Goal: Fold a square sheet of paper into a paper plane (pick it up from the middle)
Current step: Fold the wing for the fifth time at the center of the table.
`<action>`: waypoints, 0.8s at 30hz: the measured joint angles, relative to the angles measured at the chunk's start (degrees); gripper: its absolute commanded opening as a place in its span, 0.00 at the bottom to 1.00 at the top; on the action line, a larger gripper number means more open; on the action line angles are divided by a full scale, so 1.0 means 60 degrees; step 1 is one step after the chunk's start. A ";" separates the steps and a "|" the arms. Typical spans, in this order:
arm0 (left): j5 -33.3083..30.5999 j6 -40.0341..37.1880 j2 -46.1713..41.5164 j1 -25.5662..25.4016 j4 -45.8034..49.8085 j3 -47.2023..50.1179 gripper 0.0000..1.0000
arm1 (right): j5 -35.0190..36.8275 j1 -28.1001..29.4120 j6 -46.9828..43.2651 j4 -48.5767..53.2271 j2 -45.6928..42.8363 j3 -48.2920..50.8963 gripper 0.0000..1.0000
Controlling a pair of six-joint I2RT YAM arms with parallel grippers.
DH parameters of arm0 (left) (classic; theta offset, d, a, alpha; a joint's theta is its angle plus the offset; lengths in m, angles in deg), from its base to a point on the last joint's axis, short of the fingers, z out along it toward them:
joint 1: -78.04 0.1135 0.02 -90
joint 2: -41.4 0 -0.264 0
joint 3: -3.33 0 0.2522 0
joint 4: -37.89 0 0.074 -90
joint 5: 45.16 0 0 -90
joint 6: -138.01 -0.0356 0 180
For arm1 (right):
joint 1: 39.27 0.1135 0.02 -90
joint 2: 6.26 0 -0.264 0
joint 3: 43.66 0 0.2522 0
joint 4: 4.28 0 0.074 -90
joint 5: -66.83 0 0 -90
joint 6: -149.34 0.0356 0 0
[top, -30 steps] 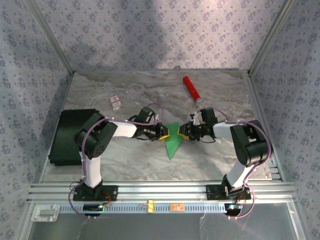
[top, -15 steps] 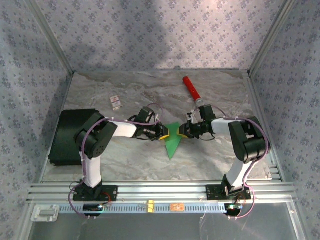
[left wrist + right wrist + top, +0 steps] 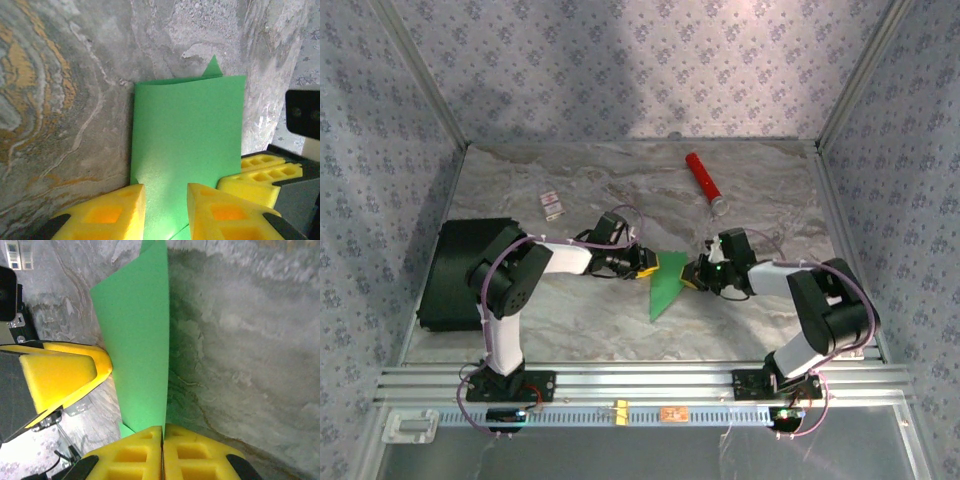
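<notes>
Mid-fold: thin bright green paper sheet [image 3: 665, 287] is already creased into a narrow pointed wedge, lying near the middle of the marble table [image 3: 580, 320]. Right gripper [image 3: 163, 431] is clamped shut on one edge; left gripper [image 3: 166, 192] is parted, nothing pinched (wing folds judged outstanding).

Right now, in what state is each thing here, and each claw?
paper: folded and creased, one edge pinched by the right claw.
left claw: slightly open, fingers either side of the paper.
right claw: shut on the paper.
cylinder: lying on its side, untouched.
box: lying flat, far left.
</notes>
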 measured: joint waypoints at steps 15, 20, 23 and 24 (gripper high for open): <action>-0.0200 -0.0007 0.0066 -0.0197 0.0193 0.0000 0.08 | 0.0798 0.0525 0.1158 -0.0841 -0.0412 0.0521 0.20; -0.0186 -0.0084 0.0127 -0.0193 0.0171 0.0007 0.07 | 0.0441 0.0514 0.0874 -0.0918 -0.0452 0.0495 0.24; -0.0182 -0.0087 0.0131 -0.0193 0.0160 0.0011 0.07 | 0.0233 0.0452 0.0667 -0.0889 -0.0444 0.0423 0.26; -0.0182 -0.0087 0.0131 -0.0193 0.0160 0.0011 0.07 | 0.0171 0.0415 0.0608 -0.0882 -0.0430 0.0393 0.26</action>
